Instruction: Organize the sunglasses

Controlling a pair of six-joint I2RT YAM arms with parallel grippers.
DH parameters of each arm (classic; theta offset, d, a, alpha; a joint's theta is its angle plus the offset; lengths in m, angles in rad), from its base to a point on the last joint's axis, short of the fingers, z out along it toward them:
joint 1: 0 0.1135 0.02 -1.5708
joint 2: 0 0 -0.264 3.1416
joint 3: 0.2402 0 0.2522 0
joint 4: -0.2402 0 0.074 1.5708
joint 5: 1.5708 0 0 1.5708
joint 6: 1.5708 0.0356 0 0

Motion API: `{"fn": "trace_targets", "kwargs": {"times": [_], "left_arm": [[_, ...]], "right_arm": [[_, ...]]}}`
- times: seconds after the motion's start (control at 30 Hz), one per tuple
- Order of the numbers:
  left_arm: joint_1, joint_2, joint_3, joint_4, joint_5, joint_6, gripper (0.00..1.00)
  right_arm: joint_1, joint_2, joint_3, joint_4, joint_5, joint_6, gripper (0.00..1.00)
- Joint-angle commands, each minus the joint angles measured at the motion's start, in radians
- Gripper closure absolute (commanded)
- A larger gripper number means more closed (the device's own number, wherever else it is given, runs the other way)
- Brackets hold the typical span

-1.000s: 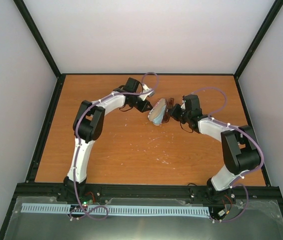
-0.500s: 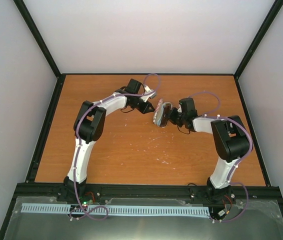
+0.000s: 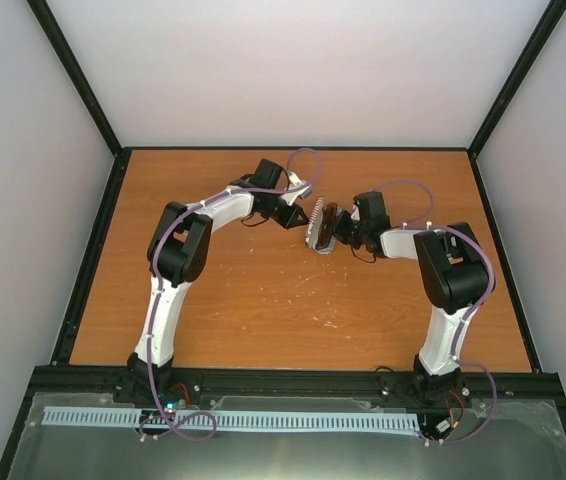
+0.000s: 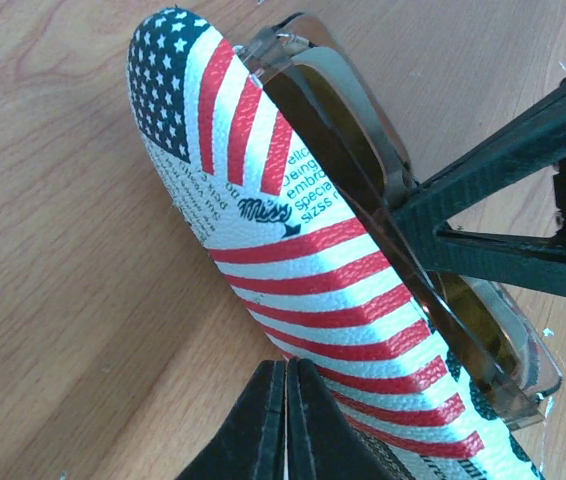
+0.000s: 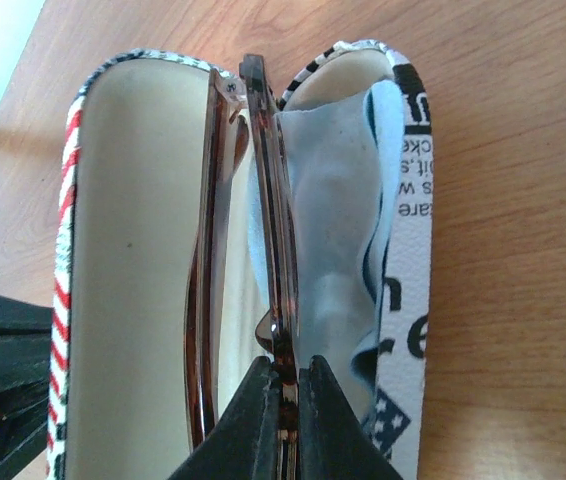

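The wooden table (image 3: 263, 320) is orange-brown, with pale scuffs (image 3: 328, 322) near its middle. A black frame (image 3: 91, 250) borders the table's edges, and black posts (image 3: 73, 70) rise from its far corners. Plain whitish walls (image 3: 303, 70) close in the table's far, left and right sides. Past the table's near edge lie a grey metal sheet (image 3: 293, 450) and a white slotted strip (image 3: 263, 421). The light is soft and even.
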Motion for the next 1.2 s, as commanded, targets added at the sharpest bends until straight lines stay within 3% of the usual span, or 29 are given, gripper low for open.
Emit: {"fn": "trace_targets", "kwargs": {"times": [0.0,0.53,0.73,0.93,1.17], "left_arm": [[-0.007,-0.038,0.004,0.021,0.018,-0.007,0.94],[-0.006,-0.029,0.012,0.021,0.019,-0.011,0.94],[-0.008,-0.027,0.012,0.022,0.019,-0.011,0.94],[-0.008,-0.028,0.015,0.022,0.024,-0.012,0.94],[-0.013,-0.028,0.023,0.023,0.030,-0.017,0.94]], "right_arm": [[0.005,0.041,0.039,-0.026,-0.003,-0.021,0.97],[0.006,-0.026,0.106,-0.243,0.125,-0.094,0.83],[0.006,-0.053,0.114,-0.268,0.145,-0.102,0.74],[0.006,-0.081,0.119,-0.290,0.167,-0.112,0.74],[0.006,-0.087,0.125,-0.324,0.208,-0.123,0.86]]}}
